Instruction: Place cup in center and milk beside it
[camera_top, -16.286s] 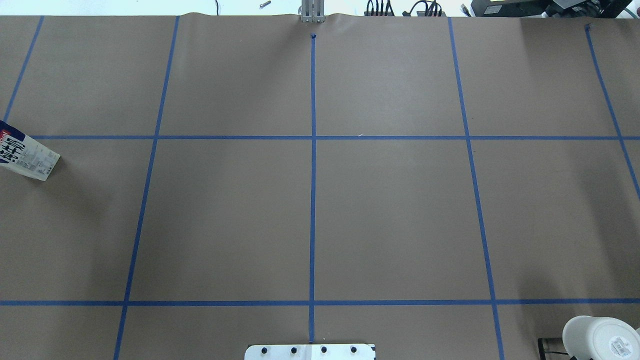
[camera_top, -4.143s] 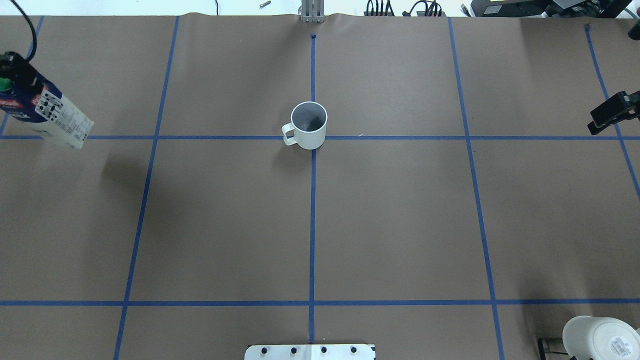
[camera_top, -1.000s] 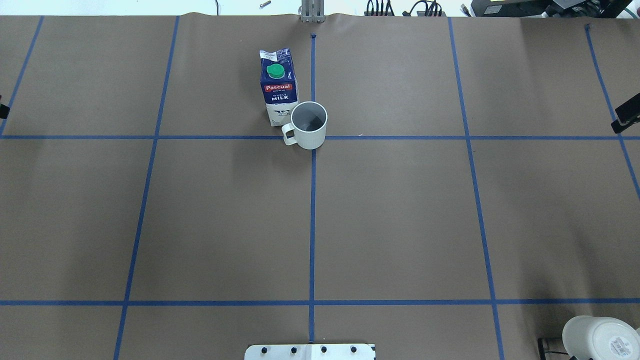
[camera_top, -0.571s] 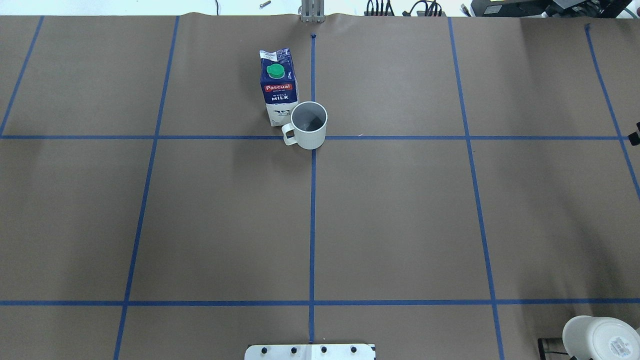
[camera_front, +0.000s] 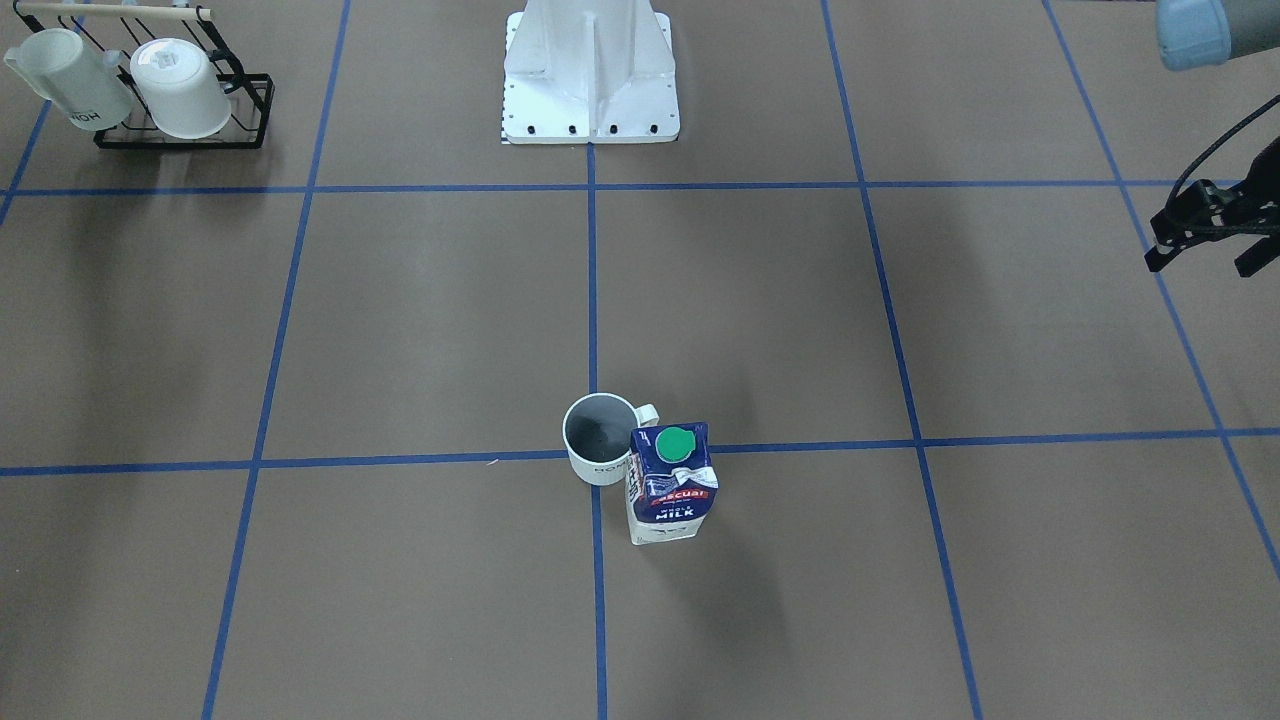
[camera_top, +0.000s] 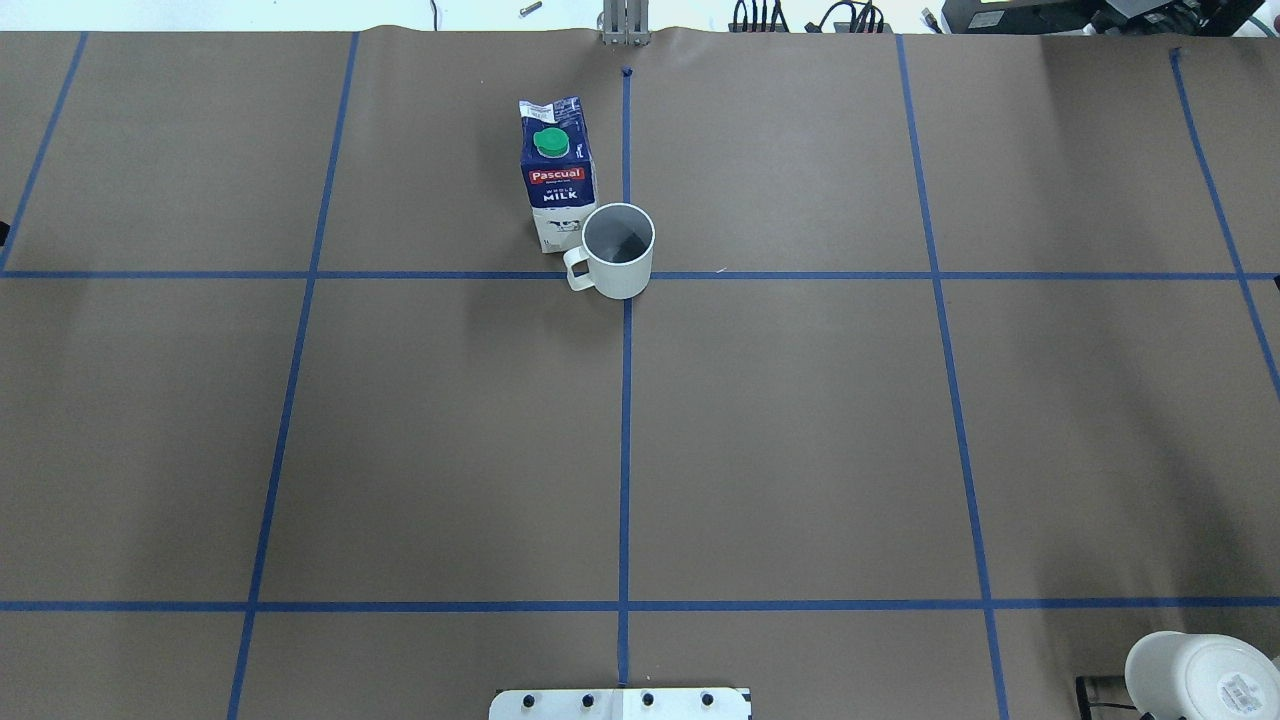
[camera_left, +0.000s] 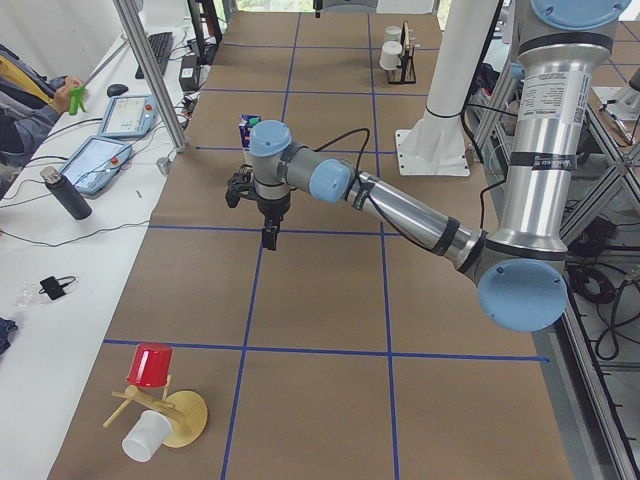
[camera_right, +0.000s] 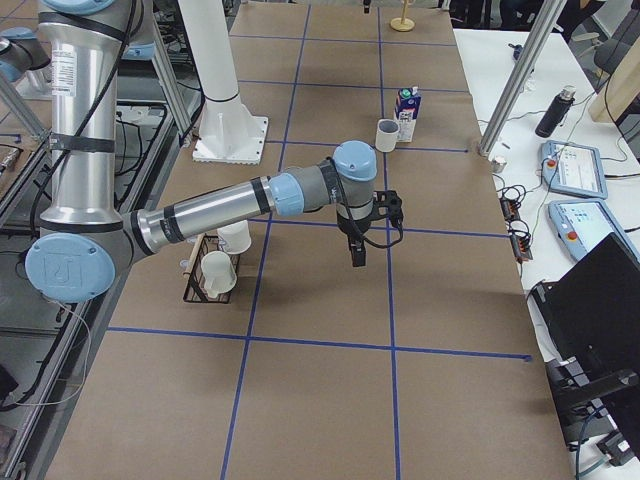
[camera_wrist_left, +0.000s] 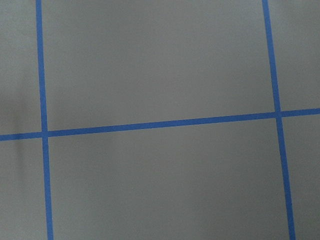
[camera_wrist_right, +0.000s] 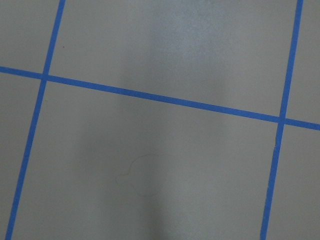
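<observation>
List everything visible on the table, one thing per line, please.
cup: one, white, dark inside, upright where the middle tape lines cross.
milk carton: one, blue and white, green cap, upright close beside the cup.
tape lines: several, blue, gridding the brown table.
mugs: two, white, on a black wire rack by the robot's right.
party cups: one red, one white, on a wooden stand, table's left end.
robot base: one, white, on the table.
left gripper: one, black, open, empty, raised at the robot's left.
right gripper: one, black, above the table near the rack; state unclear.
</observation>
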